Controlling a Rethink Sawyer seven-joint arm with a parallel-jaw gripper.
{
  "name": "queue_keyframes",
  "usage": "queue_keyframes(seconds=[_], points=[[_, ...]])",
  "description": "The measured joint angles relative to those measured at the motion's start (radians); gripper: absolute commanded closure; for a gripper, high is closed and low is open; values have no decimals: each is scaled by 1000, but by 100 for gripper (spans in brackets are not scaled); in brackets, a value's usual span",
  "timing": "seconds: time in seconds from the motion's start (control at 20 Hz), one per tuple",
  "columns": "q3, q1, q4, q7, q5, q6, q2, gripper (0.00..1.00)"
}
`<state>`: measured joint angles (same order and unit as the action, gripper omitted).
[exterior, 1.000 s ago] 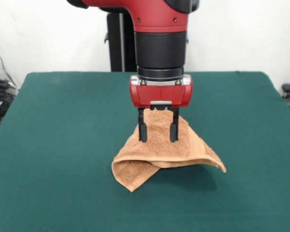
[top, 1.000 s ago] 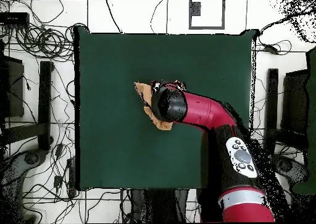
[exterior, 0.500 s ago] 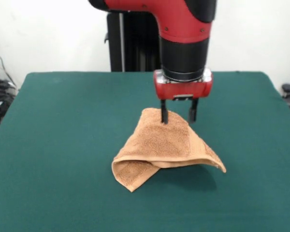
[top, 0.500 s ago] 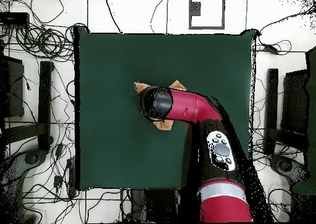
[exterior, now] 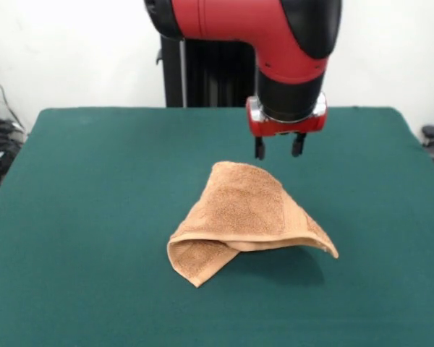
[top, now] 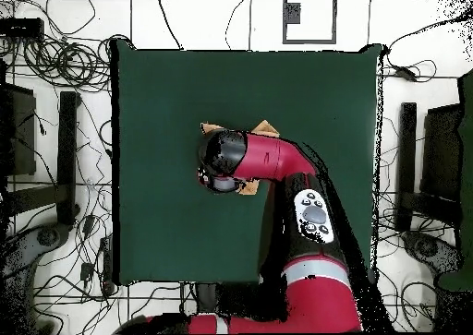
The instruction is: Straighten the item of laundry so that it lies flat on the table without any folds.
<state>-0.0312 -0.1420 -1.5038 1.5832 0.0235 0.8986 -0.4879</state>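
The item of laundry (exterior: 246, 217), an orange-tan terry towel, lies crumpled near the middle of the green table (exterior: 94, 181). It is folded over itself into a tent-like peak, with a rolled corner at the front left. My gripper (exterior: 278, 147) hangs open and empty in the air, behind the towel's peak and slightly to its right, touching nothing. From overhead my arm covers most of the towel, so only small corners of the item of laundry (top: 266, 128) show on the table (top: 166, 91).
A black column (exterior: 175, 65) rises behind the table's far edge. A dark wheeled object (exterior: 431, 134) sits off the table's right side. Overhead, cables (top: 65, 64) and dark equipment (top: 439, 156) ring the table on the floor.
My gripper has moved away from the towel and drawn back toward the far right in the front view. The towel keeps the same crumpled, peaked shape.
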Motion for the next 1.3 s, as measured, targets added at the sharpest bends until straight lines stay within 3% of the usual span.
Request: queue_keyframes(seconds=[0.3, 0.8, 1.3], points=[[71, 42, 1, 25, 1, -40, 19, 0], [237, 186, 33, 201, 2, -134, 9, 0], [286, 228, 62, 244, 3, -135, -10, 0]])
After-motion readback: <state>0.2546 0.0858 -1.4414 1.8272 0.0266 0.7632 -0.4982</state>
